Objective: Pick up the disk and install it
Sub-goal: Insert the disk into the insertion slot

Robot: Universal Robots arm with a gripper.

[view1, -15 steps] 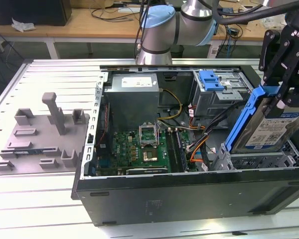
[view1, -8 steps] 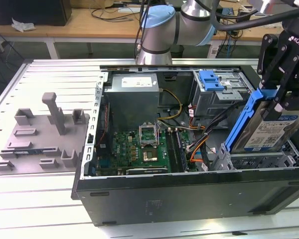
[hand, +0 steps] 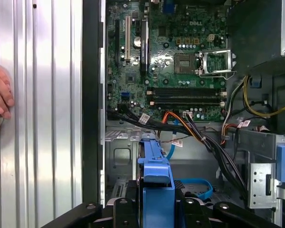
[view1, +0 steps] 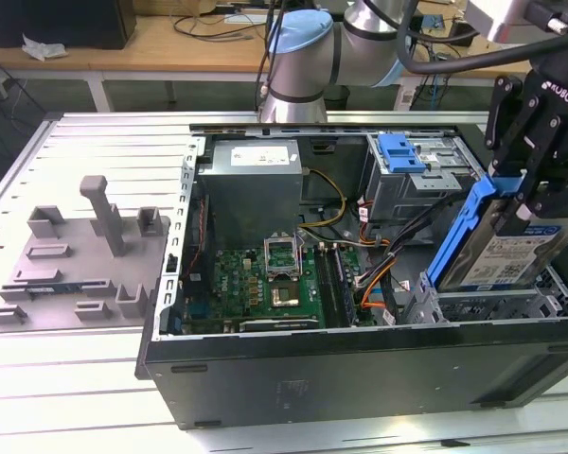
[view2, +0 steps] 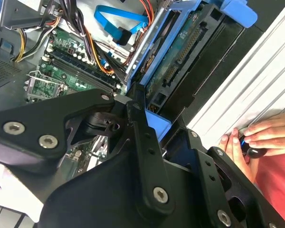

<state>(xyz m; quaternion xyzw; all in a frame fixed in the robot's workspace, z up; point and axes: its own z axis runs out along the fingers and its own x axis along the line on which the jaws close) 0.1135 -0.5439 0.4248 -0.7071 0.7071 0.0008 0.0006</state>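
The disk, a silver-grey drive with a white-and-blue label in a bright blue carrier frame, hangs tilted above the open computer case at the exterior view's right. My gripper is shut on its upper edge. Just under the disk sits a metal drive bay. In the second wrist view the disk's circuit-board side and blue frame run away from my fingers. The first wrist view has the blue frame sticking out between the jaws over the case floor.
Inside the case lie the motherboard, a power supply, a drive cage with a blue latch and bundled cables. A grey fixture stands at the exterior view's left. A person's hand rests on the table beside the case.
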